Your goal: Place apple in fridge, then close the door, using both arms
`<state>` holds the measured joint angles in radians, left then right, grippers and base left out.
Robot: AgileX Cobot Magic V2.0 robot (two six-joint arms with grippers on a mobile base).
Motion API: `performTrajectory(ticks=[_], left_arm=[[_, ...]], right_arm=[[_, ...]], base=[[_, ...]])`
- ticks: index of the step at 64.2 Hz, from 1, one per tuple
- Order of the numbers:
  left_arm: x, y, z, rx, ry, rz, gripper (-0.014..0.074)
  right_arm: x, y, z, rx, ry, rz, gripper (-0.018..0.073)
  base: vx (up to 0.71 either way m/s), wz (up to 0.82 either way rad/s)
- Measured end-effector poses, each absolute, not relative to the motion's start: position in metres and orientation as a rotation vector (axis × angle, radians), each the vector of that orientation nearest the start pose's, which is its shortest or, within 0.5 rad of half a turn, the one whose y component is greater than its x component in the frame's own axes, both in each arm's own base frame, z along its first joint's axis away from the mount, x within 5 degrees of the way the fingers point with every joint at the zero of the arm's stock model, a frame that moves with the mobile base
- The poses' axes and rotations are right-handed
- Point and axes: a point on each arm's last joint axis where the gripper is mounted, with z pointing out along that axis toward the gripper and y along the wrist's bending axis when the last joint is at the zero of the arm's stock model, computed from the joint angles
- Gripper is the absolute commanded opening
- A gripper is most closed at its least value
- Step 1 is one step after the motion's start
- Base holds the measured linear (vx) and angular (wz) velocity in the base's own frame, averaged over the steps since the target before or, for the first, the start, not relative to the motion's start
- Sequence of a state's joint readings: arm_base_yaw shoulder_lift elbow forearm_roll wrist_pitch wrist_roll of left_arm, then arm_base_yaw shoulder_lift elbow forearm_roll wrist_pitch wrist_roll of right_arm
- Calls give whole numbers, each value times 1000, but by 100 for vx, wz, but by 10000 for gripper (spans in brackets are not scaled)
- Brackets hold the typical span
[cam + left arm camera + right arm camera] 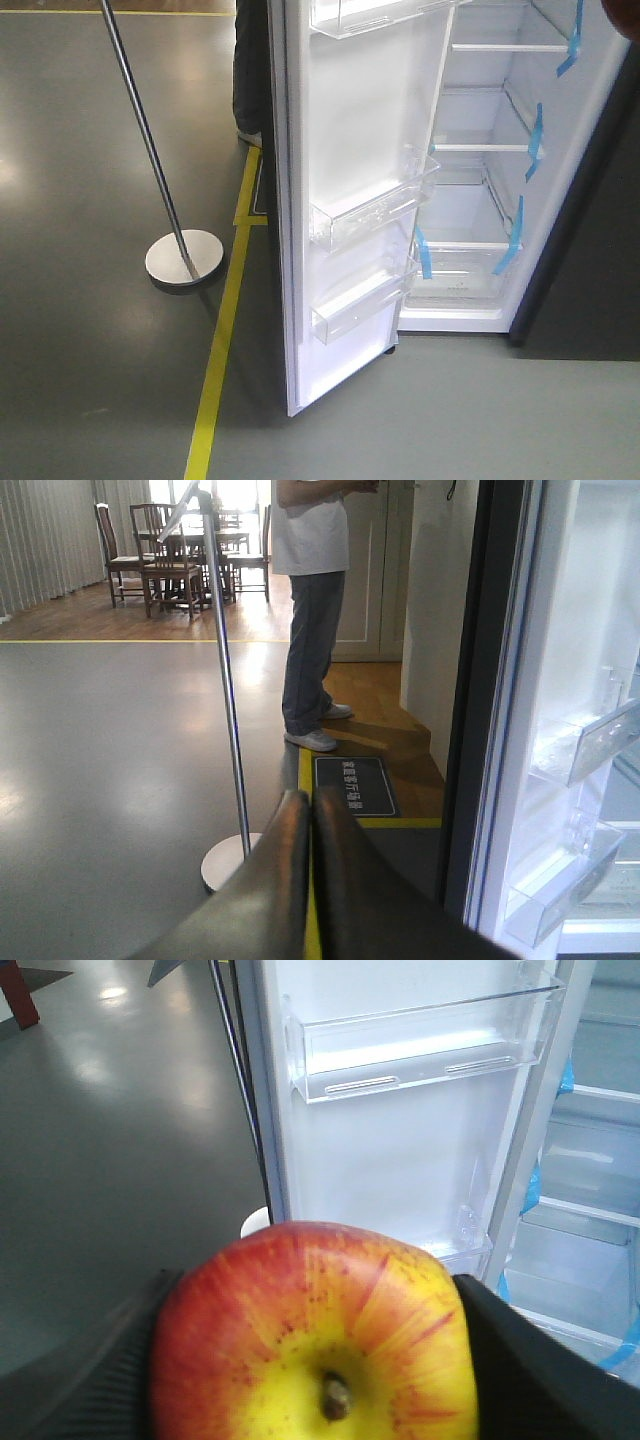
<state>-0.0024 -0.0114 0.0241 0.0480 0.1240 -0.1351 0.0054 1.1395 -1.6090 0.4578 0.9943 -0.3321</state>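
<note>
Apple sits lower centre, clamped in the right hand, aimed at the fridge shelves at right past the open door; left hand is pinched together, empty, likely reserved for door-closing.

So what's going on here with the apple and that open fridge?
A two-armed robot is putting an apple in the fridge. Its right end effector grips the apple in front of the open door; the apple is not inside yet. The left end effector is shut and empty, on the door's outer side. A person stands behind the door.
</note>
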Motion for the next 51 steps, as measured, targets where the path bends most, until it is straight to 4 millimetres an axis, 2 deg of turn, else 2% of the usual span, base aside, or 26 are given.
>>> performTrajectory(ticks=[51], left_arm=[[56, 0, 194, -73, 1619, -64, -6]], right_arm=[[196, 35, 515, -321, 1916, 328, 196]], base=[[12, -5]])
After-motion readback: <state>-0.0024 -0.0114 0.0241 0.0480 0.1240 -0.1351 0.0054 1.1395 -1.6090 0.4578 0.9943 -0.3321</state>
